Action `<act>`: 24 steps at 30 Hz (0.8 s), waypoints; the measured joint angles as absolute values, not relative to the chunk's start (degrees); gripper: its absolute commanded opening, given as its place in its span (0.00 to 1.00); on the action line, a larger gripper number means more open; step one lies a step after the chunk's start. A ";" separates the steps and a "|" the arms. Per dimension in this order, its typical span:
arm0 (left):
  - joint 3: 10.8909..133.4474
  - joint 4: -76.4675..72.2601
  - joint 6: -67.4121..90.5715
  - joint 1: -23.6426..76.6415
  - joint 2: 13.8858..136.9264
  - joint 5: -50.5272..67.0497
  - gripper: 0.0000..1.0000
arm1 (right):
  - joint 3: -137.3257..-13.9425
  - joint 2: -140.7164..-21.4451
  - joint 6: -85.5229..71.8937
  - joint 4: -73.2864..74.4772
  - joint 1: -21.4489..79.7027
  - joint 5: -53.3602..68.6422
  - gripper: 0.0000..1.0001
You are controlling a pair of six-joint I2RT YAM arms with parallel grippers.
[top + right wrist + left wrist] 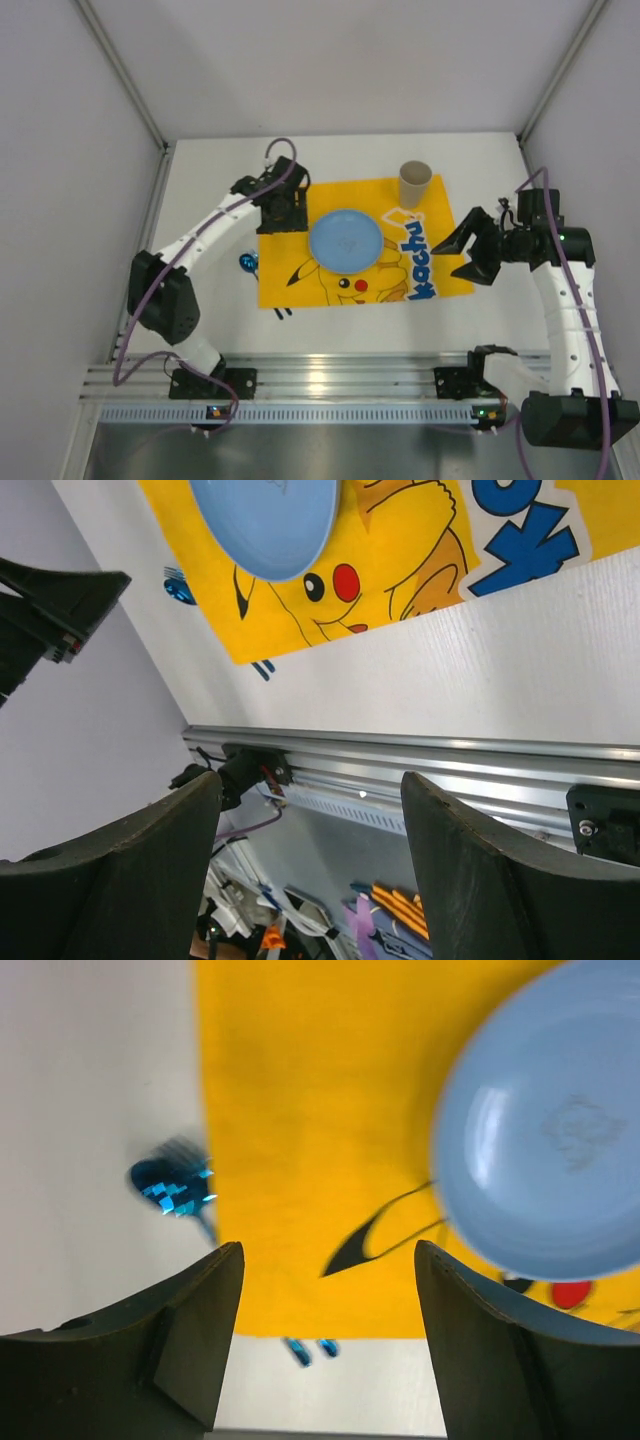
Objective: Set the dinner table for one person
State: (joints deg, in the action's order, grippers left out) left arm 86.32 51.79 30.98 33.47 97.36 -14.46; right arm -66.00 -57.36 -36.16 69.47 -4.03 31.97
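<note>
Though blurred, one plate (545,1130), maybe spoon (172,1185).

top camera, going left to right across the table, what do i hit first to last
blue utensil → left gripper → blue plate → tan cup → right gripper; the yellow mat spans most of these, so it has no clear place

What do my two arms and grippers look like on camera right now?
Both arms match: the left arm and right arm have white tubular links, bulky black joints and a purple cable looped alongside. The left gripper and right gripper each have two broad, matte black wedge-shaped fingers. No markings are legible.
</note>
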 measured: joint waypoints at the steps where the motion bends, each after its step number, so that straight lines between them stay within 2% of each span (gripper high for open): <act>1: 81.97 50.09 31.38 30.61 94.26 -14.41 0.73 | -66.00 -57.36 -36.16 69.47 -4.03 31.97 0.73; 6: 64.31 48.86 31.86 18.35 85.60 -14.20 0.71 | -65.98 -57.36 -36.16 69.43 -4.03 31.97 0.73; 9: 59.44 48.69 31.86 15.25 84.58 -14.00 0.68 | -65.98 -57.39 -36.16 69.41 -4.03 31.97 0.73; 16: 54.41 44.69 32.34 13.08 83.94 -12.51 0.62 | -65.98 -57.87 -36.16 69.38 -4.03 31.97 0.73; 24: 53.52 39.29 33.43 13.04 84.71 -8.95 0.61 | -65.98 -58.26 -36.14 69.41 -4.03 31.92 0.73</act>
